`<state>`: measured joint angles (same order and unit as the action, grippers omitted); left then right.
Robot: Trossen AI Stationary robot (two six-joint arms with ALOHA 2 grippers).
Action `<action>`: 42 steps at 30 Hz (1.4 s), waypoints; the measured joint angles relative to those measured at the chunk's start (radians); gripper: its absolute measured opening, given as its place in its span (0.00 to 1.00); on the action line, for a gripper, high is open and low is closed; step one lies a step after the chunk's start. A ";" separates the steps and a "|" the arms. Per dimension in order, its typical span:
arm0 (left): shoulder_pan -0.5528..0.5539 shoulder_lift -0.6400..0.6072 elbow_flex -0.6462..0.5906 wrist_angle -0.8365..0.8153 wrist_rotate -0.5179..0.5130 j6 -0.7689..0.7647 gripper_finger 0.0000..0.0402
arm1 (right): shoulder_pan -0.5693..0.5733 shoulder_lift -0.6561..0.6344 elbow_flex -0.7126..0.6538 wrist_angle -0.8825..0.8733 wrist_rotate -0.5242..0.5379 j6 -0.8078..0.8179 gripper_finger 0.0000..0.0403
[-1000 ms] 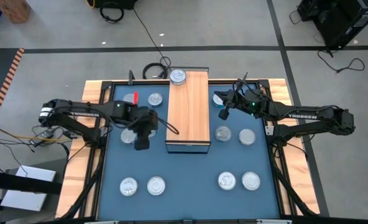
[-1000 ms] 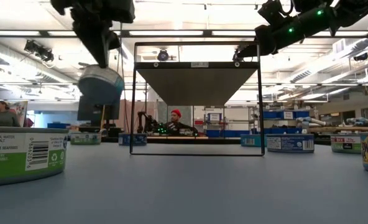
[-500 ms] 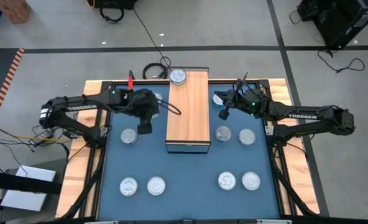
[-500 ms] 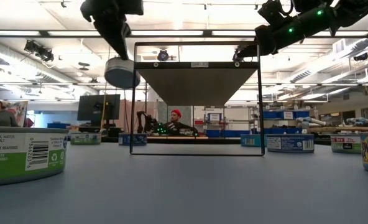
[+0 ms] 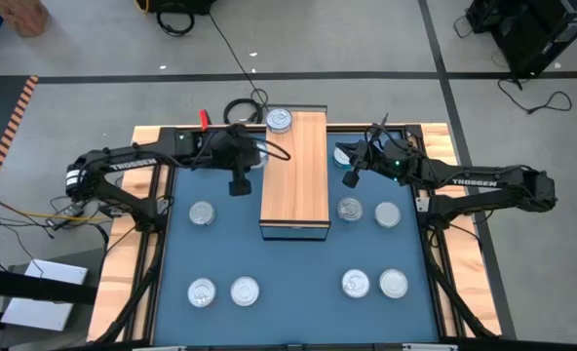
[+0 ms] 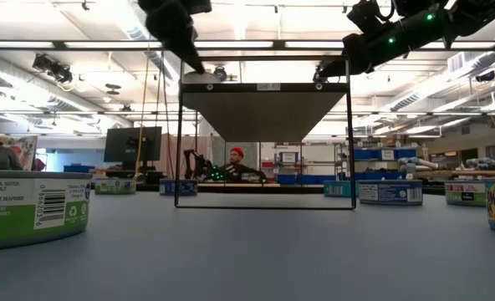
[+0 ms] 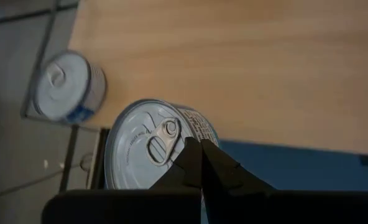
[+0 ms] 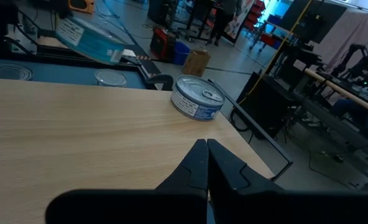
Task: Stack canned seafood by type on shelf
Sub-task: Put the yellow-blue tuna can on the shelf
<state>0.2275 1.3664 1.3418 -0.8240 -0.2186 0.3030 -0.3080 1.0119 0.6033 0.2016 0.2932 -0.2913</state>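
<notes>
Left claw (image 7: 201, 152), fingers pressed together, pinching the held tin (image 7: 143, 149) at the lid, close by the pull tab. Hangs at the left long edge of the shelf (image 5: 298, 185), lid above the wood top in the low view, tin not yet set down.

Looks small, rigid and probably light. Shiny lid and smooth sides, likely slippery. A narrow pinch near the tab probably lets the tin swing or tilt. Safer, by the look of it, to clasp across the round wall, or to lower slowly and flat before letting go.

Just beyond, bare wood grain. At the shelf's far end, the tin on the shelf (image 5: 280, 119), upright, silver lid up, blue-and-white label, a likely partner for a stack if the types match. Cannot tell the held tin's type from here.

Across the shelf, right claw (image 8: 207, 146), shut and empty, waiting over the shelf's right side.

Farther out on the desk (image 5: 298, 312), loose tins (image 5: 245, 291) well apart on both sides of the shelf.
</notes>
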 joint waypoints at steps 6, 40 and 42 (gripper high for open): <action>0.013 0.040 0.000 0.131 0.000 0.060 0.00 | 0.000 0.000 0.000 0.002 0.000 -0.006 0.02; 0.016 0.226 0.000 0.308 -0.021 0.142 0.05 | 0.000 0.000 0.000 0.003 0.000 -0.016 0.02; 0.016 0.226 0.000 0.309 -0.022 0.142 0.07 | 0.000 0.000 0.000 0.003 0.000 -0.016 0.02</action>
<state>0.2432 1.5925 1.3415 -0.5150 -0.2405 0.4446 -0.3084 1.0119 0.6033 0.2047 0.2932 -0.3073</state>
